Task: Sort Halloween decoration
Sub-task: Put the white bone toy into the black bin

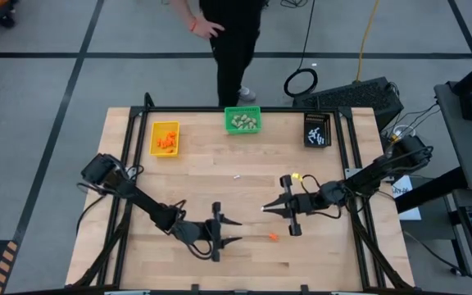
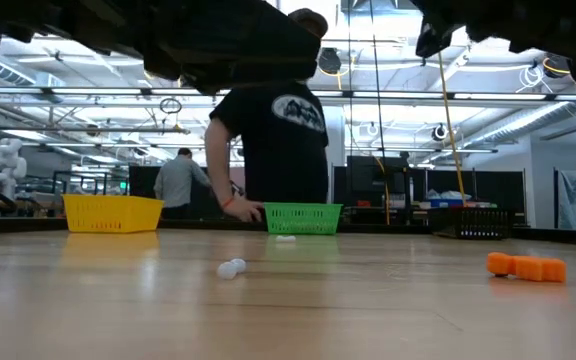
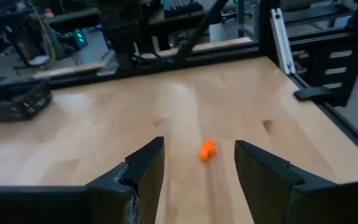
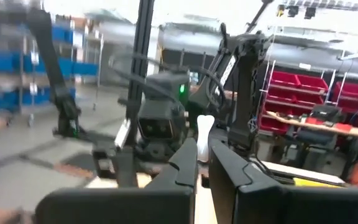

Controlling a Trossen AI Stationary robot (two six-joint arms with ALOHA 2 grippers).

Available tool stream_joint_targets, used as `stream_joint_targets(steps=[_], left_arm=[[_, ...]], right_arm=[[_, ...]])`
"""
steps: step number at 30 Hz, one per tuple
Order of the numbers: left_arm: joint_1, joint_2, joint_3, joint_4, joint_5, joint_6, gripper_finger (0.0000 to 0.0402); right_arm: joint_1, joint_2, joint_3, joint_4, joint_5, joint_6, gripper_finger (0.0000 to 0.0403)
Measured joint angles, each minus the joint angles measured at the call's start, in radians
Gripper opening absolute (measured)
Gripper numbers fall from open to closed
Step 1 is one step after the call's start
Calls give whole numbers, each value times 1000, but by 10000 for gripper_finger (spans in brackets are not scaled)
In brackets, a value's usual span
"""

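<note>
The yellow bin (image 1: pixel 165 138) sits at the table's eleven o'clock with orange bits already in it. The green bin (image 1: pixel 242 121) at twelve holds beige lumps, and the black bin (image 1: pixel 318 129) at one holds white sticks — so each kind seems to have its own home along the far edge.

The left gripper (image 1: pixel 234 231) hangs low over the near side of the table, around seven o'clock from the centre, its fingers spread and holding nothing. It points toward three o'clock at a loose orange bit (image 1: pixel 273 237) lying just ahead of it. In the left wrist view that orange bit (image 3: pixel 207 150) lies on the wood between and just beyond the two fingers (image 3: pixel 143 167), not touching either. That looks like a line-up for a pick, with the yellow bin as the likely target.

Near the table's centre a small white piece (image 1: pixel 237 175) lies alone, still unsorted. In the low view it is probably the white piece (image 2: pixel 231 268) on the wood.

The right gripper (image 1: pixel 268 208) is at about four o'clock from the centre, pointing toward nine o'clock. Its jaws are clamped on a white stick (image 4: pixel 204 138), which stands up between the fingertips in the right wrist view — by my reading, waiting to go to the black bin.
</note>
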Motion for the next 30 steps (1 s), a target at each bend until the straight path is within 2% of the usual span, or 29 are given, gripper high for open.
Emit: stream_joint_targets(steps=[4, 7, 15, 23, 26, 30], left_arm=[[1, -23, 0, -6, -29, 17, 193], [1, -38, 0, -27, -31, 11, 193], [-17, -52, 0, -21, -32, 8, 193], [-17, -52, 0, -10, -32, -10, 193], [-17, -52, 0, -10, -32, -13, 193], [-17, -52, 0, -10, -32, -15, 193]], right_arm=[[0, -54, 0, -22, 8, 90, 8], [0, -134, 0, -123, 23, 135, 8], [-3, -461, 0, -617, 111, 241, 8], [-34, -823, 25, -1147, 357, 346, 8], [-78, -901, 71, -1368, 443, 393, 8], [-162, -934, 145, -1608, 502, 444, 8]])
